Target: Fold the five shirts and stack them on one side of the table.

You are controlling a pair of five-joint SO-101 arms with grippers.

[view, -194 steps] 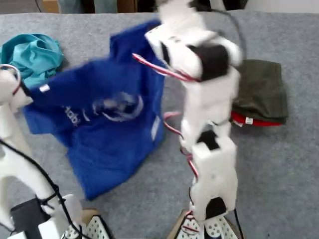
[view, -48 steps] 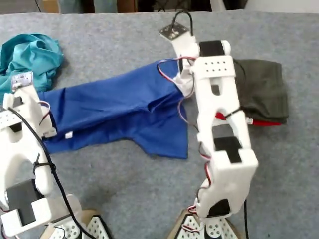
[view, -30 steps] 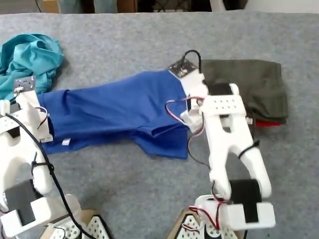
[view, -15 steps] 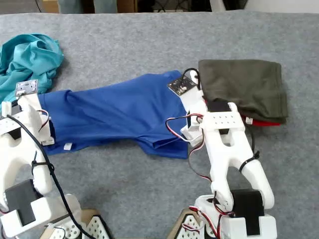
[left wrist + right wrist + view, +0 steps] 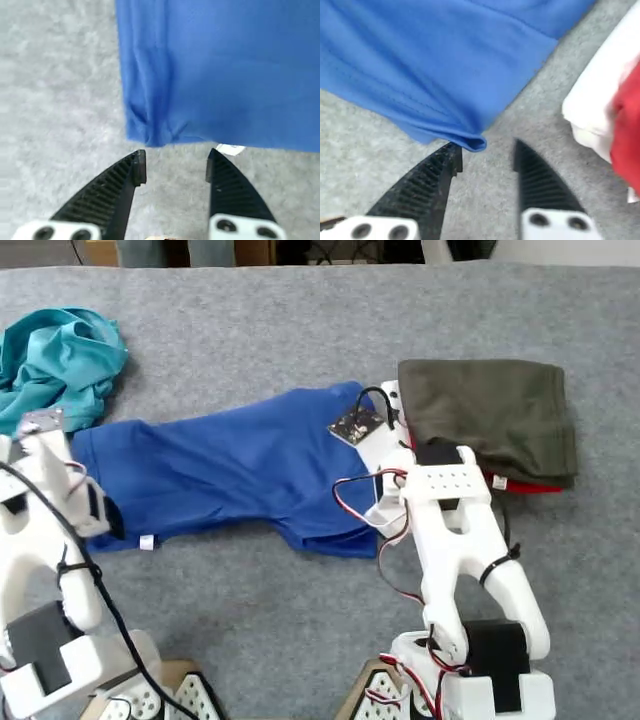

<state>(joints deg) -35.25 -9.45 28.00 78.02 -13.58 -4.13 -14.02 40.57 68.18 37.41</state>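
The blue shirt (image 5: 230, 475), a soft cotton tee laid out as a long flat band, lies across the middle of the grey felt-covered worktop (image 5: 250, 320). Its long axis runs from one arm to the other, so each arm faces one short end. The left gripper (image 5: 175, 165) stands open and holds nothing. It sits just off the band's left end, and the bunched corner of cloth (image 5: 150, 132) lies straight ahead of the gap between its jaws, with a small white tag (image 5: 230, 149) beside that corner. The right gripper (image 5: 486, 150) is likewise spread and empty. Here the rolled corner of the hem (image 5: 472, 142) lies just ahead of one fingertip, apart from it as far as can be told. A sleeve flap (image 5: 330, 535) sticks out of the band on the side towards the arms, close to the right end. Just beyond that end sits the pile: a folded olive-green shirt (image 5: 490, 420) on top of a red shirt (image 5: 520, 485), whose edge shows underneath. A crumpled teal shirt (image 5: 60, 355) lies at the far left corner, near the band's left end but not yet folded. The blue shirt probably needs another fold, end over end along its long axis. For that, each gripper is about equally close to its own corner. The right end is the one next to the pile, so it seems sensible for the left arm to carry its end over towards the right.
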